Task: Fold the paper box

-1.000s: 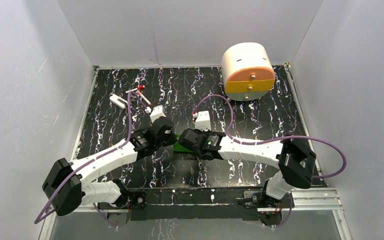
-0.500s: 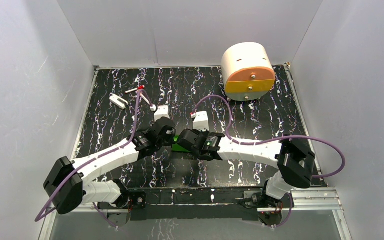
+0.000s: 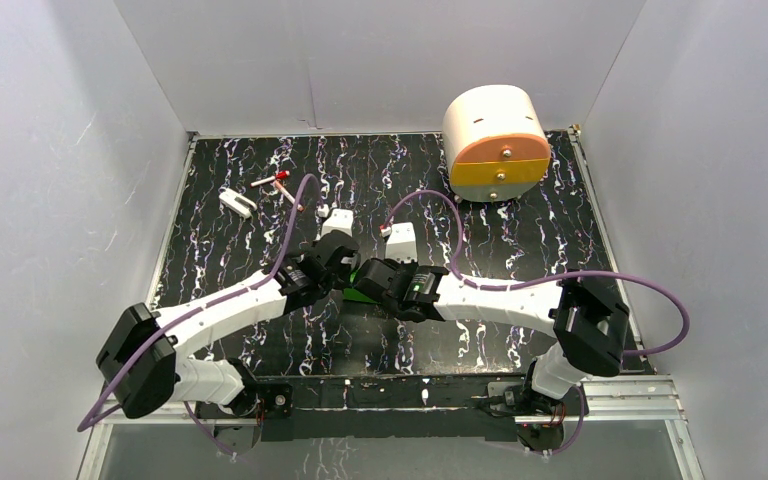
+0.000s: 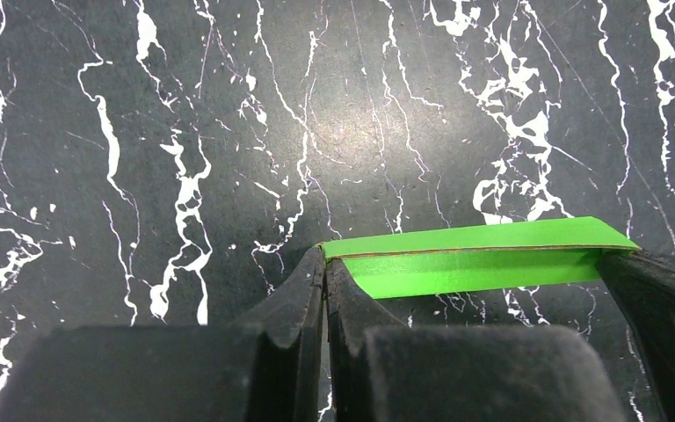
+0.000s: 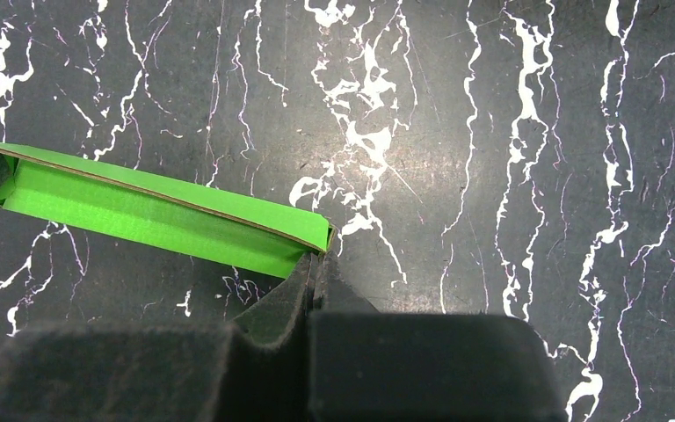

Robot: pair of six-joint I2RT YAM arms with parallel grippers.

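Left wrist shows paper box (image 4: 475,271) — bright green, creased lengthwise.

The box (image 4: 475,271) is thin, satiny green card; the bench (image 4: 228,105) is smooth, faintly glossy black marbling.

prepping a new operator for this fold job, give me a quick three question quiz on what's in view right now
1. True or false: the left hand is open above the paper box.
2. Where does the cream-and-orange drawer unit stand? A) far right of the table B) near left C) between the arms
3. Fill in: the right hand is shut on one end of the box, so ___ hands hold it.

Key: 1 false, it is shut on the box; 2 A; 3 two.
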